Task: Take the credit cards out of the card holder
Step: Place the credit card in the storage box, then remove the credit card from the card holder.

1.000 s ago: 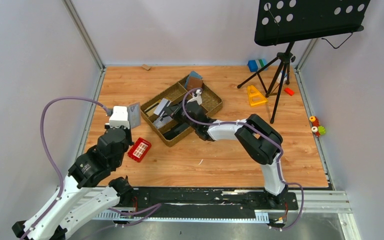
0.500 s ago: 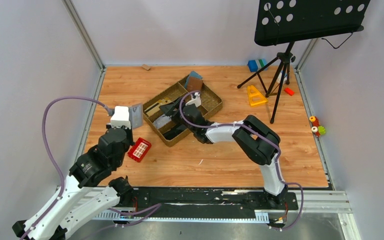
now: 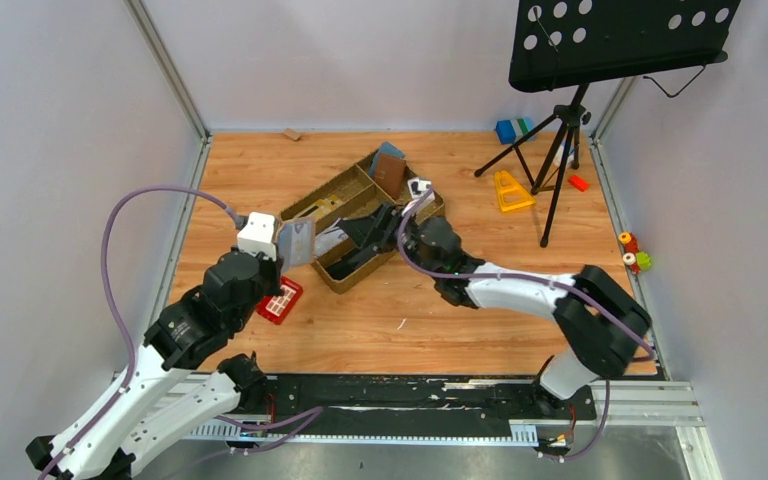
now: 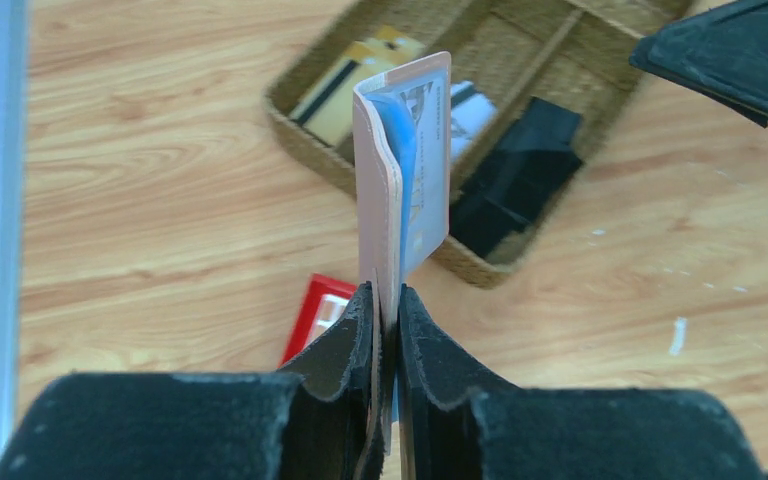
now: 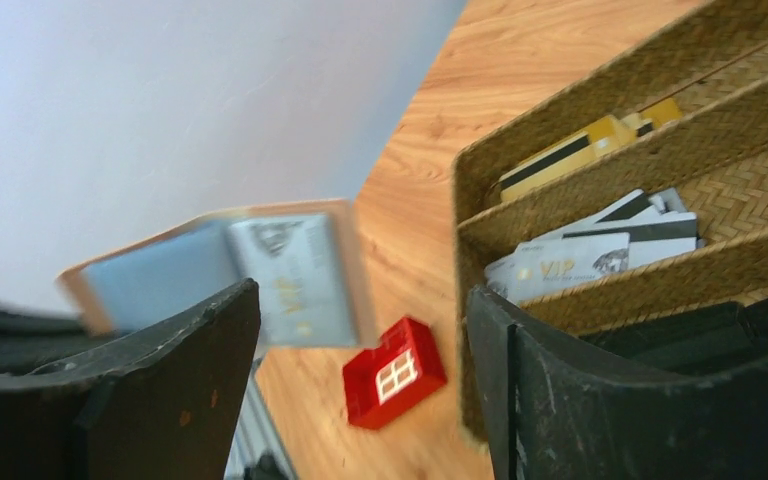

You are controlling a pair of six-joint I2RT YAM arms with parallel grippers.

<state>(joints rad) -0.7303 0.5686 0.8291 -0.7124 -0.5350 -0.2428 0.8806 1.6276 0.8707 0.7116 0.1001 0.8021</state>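
Several cards [image 5: 570, 265] lie in the tray [image 5: 610, 150], yet one card [image 4: 428, 170] sits in the card holder [image 4: 385, 190] clamped by the left claw [image 4: 385, 330]; the right claw [image 5: 360, 300] stands apart.

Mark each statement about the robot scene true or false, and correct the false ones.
1. The left gripper is shut on the card holder. True.
2. The right gripper is shut on a card. False: it is open and holds nothing.
3. The red block lies inside the woven tray. False: it lies on the table, outside the tray.
4. Gold cards lie in one compartment of the woven tray. True.
5. The card holder is empty. False: a silver card shows inside it.
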